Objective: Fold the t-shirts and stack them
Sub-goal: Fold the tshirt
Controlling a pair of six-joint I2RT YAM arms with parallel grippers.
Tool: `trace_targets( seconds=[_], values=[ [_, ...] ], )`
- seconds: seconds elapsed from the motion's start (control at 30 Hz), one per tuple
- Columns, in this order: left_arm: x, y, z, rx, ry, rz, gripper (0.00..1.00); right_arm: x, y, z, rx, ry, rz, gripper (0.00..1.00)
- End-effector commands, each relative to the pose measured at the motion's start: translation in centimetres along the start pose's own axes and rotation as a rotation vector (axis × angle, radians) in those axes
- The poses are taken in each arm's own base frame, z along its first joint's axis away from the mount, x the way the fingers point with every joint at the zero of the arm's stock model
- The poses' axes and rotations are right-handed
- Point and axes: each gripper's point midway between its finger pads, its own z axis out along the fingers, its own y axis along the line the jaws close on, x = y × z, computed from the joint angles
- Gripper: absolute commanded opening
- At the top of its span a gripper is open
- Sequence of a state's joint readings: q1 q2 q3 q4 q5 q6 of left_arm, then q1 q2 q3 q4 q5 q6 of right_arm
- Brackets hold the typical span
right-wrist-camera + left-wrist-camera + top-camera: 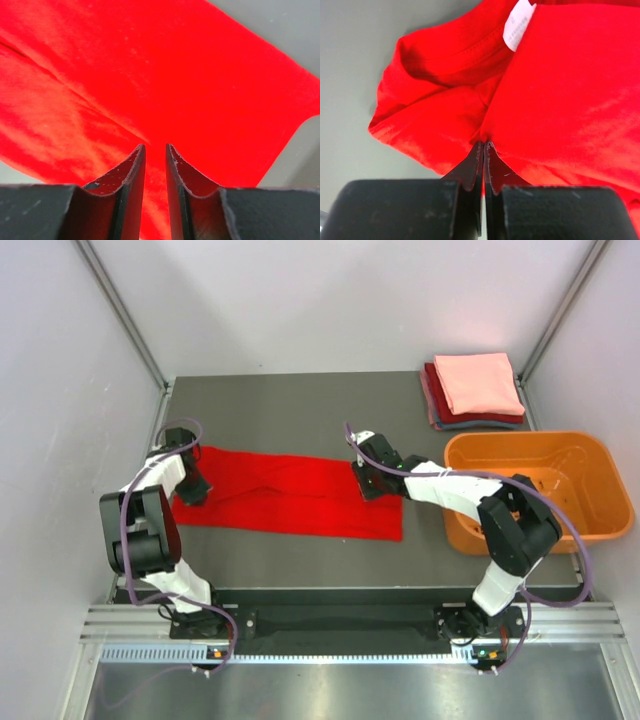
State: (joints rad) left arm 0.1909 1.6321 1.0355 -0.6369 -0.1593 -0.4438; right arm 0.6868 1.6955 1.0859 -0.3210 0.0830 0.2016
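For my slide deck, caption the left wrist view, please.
The left gripper pinches shut on the red t-shirt beside its collar and white label.

Built as two arms, left arm and right arm, of white shells and chunky black joints. Looped with purple cable trailing back behind each pincer. Ends in matt black fingers, scuffed along the edges on the left pincer, flecked with pale scratches on the right pincer.
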Motion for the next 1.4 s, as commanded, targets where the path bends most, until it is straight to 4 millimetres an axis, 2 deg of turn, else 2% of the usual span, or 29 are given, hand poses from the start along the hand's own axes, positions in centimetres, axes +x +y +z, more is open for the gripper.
trace_targets(
  seconds=[0.0, 0.3, 0.4, 0.47, 0.53, 0.57, 0.63, 0.67, 0.73, 0.77, 0.83, 0.87, 0.93, 0.97, 1.0, 1.07, 1.1, 1.17, 1.2, 1.27, 1.3, 1.37],
  values=[
    [1.0, 1.3, 0.9, -0.078, 0.040, 0.008, 0.00, 0.8, -0.3, 0.8, 0.043, 0.010, -0.029, 0.23],
    [2.0, 1.3, 2.1, -0.093, 0.090, 0.014, 0.00, 5.1, -3.3, 2.0, 0.182, 0.131, -0.019, 0.22],
    [2.6, 0.1, 1.9, -0.021, 0.121, 0.009, 0.00, 5.9, -4.4, 1.9, 0.231, 0.155, -0.013, 0.21],
    [2.3, -0.2, 1.1, 0.002, 0.106, 0.013, 0.09, 5.9, -4.5, 1.5, 0.229, 0.153, -0.015, 0.21],
    [0.4, 0.0, -0.4, -0.009, 0.037, 0.013, 0.21, 5.5, -4.6, 0.9, 0.234, 0.137, -0.009, 0.21],
    [-1.9, 0.0, -1.5, -0.026, -0.031, 0.009, 0.24, 4.8, -4.4, 0.3, 0.223, 0.114, -0.003, 0.22],
    [-4.4, -0.3, -2.7, -0.031, -0.095, -0.002, 0.25, 3.5, -4.0, -0.5, 0.202, 0.076, 0.004, 0.22],
    [-6.5, -1.4, -3.6, 0.013, -0.142, -0.013, 0.26, 3.1, -3.9, -0.6, 0.194, 0.065, 0.006, 0.23],
    [-8.2, -3.0, -4.1, 0.072, -0.172, -0.022, 0.26, 2.1, -3.5, -0.8, 0.173, 0.044, 0.012, 0.23],
    [-10.3, -4.5, -4.9, 0.136, -0.230, -0.028, 0.26, 1.7, -3.5, -0.7, 0.171, 0.038, 0.013, 0.22],
    [-11.8, -6.4, -4.6, 0.210, -0.256, -0.014, 0.27, 0.5, -3.6, -0.3, 0.173, 0.028, 0.006, 0.22],
    [-13.7, -7.2, -5.2, 0.236, -0.309, -0.019, 0.27, 0.3, -3.7, -0.1, 0.175, 0.030, 0.001, 0.22],
    [-14.8, -8.3, -4.1, 0.277, -0.314, 0.000, 0.27, -0.8, -4.2, 0.5, 0.189, 0.029, -0.011, 0.22],
    [-16.1, -9.3, -4.2, 0.317, -0.350, 0.004, 0.27, -1.0, -4.3, 0.6, 0.194, 0.034, -0.015, 0.22],
    [-16.0, -9.9, -3.0, 0.341, -0.326, 0.011, 0.27, -1.3, -4.6, 0.8, 0.204, 0.032, -0.012, 0.22],
    [-17.0, -10.6, -2.4, 0.365, -0.324, 0.012, 0.27, -2.1, -5.4, 1.2, 0.214, 0.031, -0.002, 0.22],
    [-16.9, -10.8, -0.7, 0.360, -0.300, 0.012, 0.26, -2.3, -5.6, 1.4, 0.216, 0.033, 0.003, 0.22],
    [-17.7, -11.3, 0.0, 0.366, -0.299, 0.014, 0.26, -2.9, -6.2, 2.0, 0.223, 0.038, 0.019, 0.22],
    [-17.2, -11.3, 1.6, 0.350, -0.266, 0.012, 0.25, -2.9, -6.6, 2.4, 0.225, 0.047, 0.027, 0.22],
    [-17.8, -10.8, 2.7, 0.308, -0.265, 0.000, 0.25, -3.0, -7.2, 3.2, 0.234, 0.066, 0.036, 0.22],
    [-17.5, -10.4, 4.2, 0.276, -0.246, -0.005, 0.25, -2.9, -7.7, 3.5, 0.241, 0.075, 0.045, 0.22],
    [-18.0, -9.8, 5.1, 0.247, -0.253, -0.018, 0.24, -2.4, -8.2, 4.3, 0.252, 0.100, 0.057, 0.21]
  ],
)
